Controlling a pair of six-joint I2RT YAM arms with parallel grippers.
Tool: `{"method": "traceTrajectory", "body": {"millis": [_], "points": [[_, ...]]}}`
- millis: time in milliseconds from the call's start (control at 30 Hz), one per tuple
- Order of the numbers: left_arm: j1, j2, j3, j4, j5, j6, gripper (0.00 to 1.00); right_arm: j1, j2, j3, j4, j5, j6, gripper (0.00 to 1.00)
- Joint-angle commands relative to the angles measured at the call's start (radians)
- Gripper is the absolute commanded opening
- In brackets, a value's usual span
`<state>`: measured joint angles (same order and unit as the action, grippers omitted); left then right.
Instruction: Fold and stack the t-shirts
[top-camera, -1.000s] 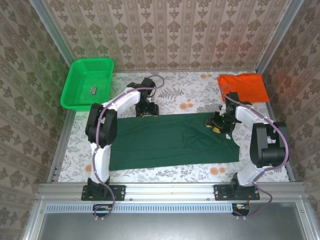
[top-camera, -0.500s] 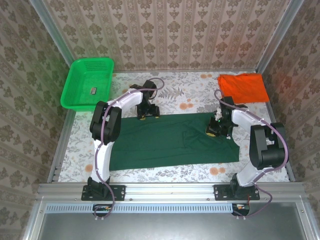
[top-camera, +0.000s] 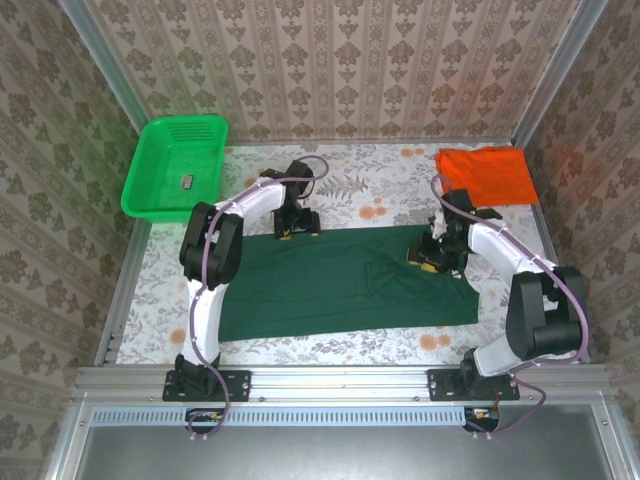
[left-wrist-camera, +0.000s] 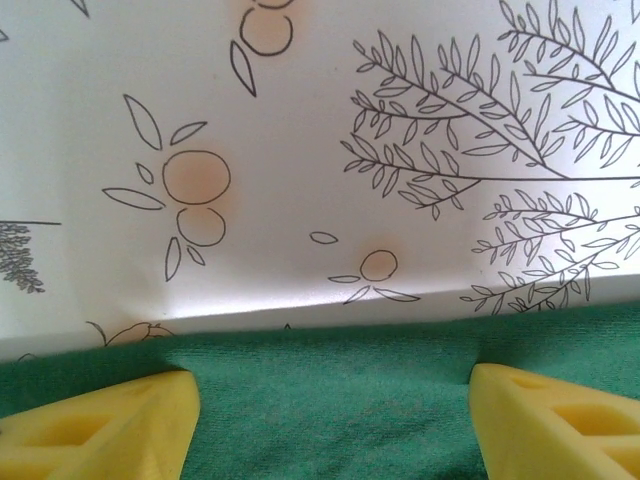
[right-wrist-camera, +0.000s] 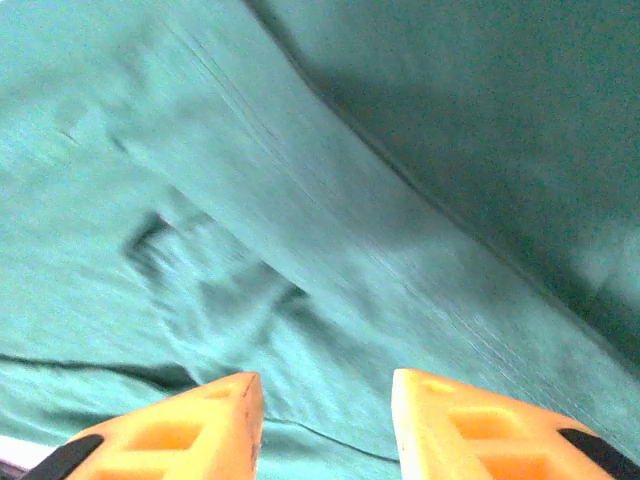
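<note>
Your left pincer (top-camera: 297, 226) is at the far edge of the dark green t-shirt (top-camera: 340, 285).
Left pincer: wide, gripping nothing.
Right pincer (top-camera: 430, 256): narrow gap, over its far right corner.
Orange t-shirt (top-camera: 485, 175): beyond that corner.

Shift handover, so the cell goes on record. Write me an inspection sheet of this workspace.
Surface: floral table cover, lying flat.
Job's things: dark green t-shirt spread flat across the middle; orange t-shirt folded at the far right corner.
Clutter: green basket at the far left corner, small dark item inside.
Grippers: left gripper open over the green shirt's far edge; right gripper open, low over its right end.
Cables: purple cables looped along both arms.
Surroundings: patterned walls on three sides; metal rail at the near edge.
</note>
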<state>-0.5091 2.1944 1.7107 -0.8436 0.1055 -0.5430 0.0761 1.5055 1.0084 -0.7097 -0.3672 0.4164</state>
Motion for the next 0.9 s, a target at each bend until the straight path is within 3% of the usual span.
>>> {"method": "traceTrajectory", "body": {"millis": [0, 200, 400, 867], "points": [[0.012, 0.005, -0.027, 0.01, -0.007, 0.028, 0.74, -0.003, 0.088, 0.105, 0.112, 0.008, 0.071, 0.42], [0.012, 0.007, -0.022, -0.004, -0.013, 0.041, 0.76, 0.02, 0.325, 0.273, 0.125, 0.021, 0.054, 0.38], [0.012, 0.01, -0.016, -0.012, -0.015, 0.047, 0.77, 0.053, 0.453, 0.405, 0.068, 0.055, 0.011, 0.37], [0.035, -0.004, -0.042, 0.0, -0.004, 0.047, 0.77, 0.102, 0.476, 0.399, 0.024, 0.098, -0.023, 0.35]]}}
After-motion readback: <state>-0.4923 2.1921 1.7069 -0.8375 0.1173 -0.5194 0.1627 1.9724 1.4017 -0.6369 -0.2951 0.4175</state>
